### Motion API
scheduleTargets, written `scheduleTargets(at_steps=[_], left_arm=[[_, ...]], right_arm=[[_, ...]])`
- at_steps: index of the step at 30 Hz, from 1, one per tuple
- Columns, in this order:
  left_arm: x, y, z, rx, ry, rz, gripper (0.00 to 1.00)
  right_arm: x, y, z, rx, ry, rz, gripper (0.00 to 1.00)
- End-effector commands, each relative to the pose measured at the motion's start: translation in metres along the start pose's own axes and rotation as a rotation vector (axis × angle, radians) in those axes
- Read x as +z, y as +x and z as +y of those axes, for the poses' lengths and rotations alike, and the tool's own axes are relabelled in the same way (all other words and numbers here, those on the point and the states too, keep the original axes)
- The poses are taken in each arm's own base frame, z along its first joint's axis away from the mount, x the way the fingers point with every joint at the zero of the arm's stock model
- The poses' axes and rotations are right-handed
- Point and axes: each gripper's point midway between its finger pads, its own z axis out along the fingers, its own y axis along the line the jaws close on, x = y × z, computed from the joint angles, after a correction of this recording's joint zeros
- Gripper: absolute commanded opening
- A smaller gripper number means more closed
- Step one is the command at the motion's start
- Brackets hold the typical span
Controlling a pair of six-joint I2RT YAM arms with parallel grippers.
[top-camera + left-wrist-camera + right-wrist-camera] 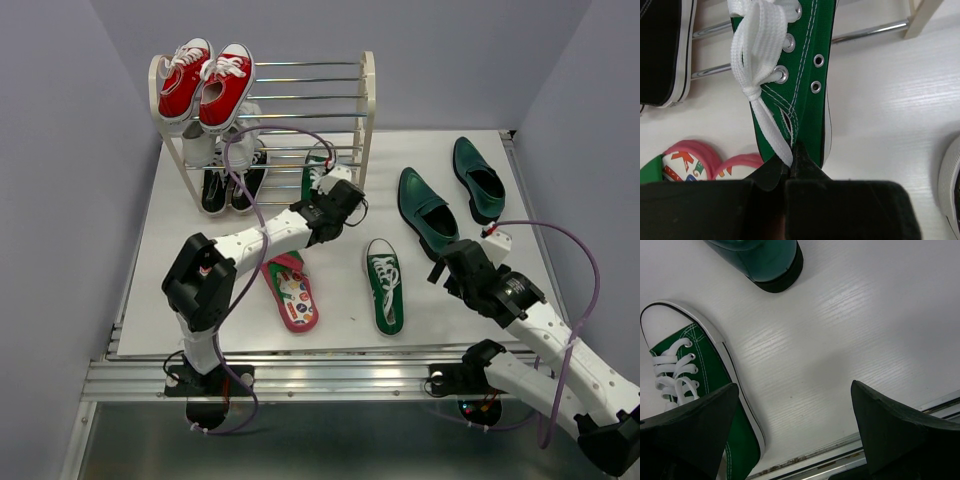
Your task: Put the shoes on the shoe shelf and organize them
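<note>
The shoe shelf [366,95] stands at the back left. My left gripper [322,192] is shut on the heel edge of a green sneaker [314,172], whose toe lies at the shelf's bottom rods. The left wrist view shows the shut fingers [800,162] pinching that sneaker [807,60] over the rods [865,32]. The second green sneaker [384,285] lies on the table, also in the right wrist view [690,370]. A pink-red flip-flop [292,292] lies partly under my left arm. Two dark green loafers [428,212] [478,178] lie at the right. My right gripper [441,268] is open and empty above the table [794,390].
Red sneakers [205,85] sit on the shelf's top tier, white sneakers [200,145] on the middle tier and black sneakers [230,185] on the bottom tier's left half. The table's metal front edge [855,450] lies just below my right gripper. Purple walls enclose the table.
</note>
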Motion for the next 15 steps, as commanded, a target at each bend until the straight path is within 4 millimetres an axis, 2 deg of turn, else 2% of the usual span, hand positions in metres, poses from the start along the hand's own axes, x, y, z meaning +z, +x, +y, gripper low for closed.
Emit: scheduleTargets(at_steps=[1,5,15], left_arm=[[-0.001,-0.060,0.021,-0.057,-0.069,-0.141,0.00],[0.011,-0.068,0.033,-0.069,-0.072,-0.129,0.00],[0.023,-0.080,0.062,-0.102,-0.126,-0.162,0.00]], right_arm=[[-0.003,-0.013,0.010,0.021,-0.035,-0.039,1.00],[-0.006,-0.015,0.011,0.016,-0.043,-0.039,1.00],[-0.013,-0.023,0.010,0.029,-0.055,-0.059,1.00]])
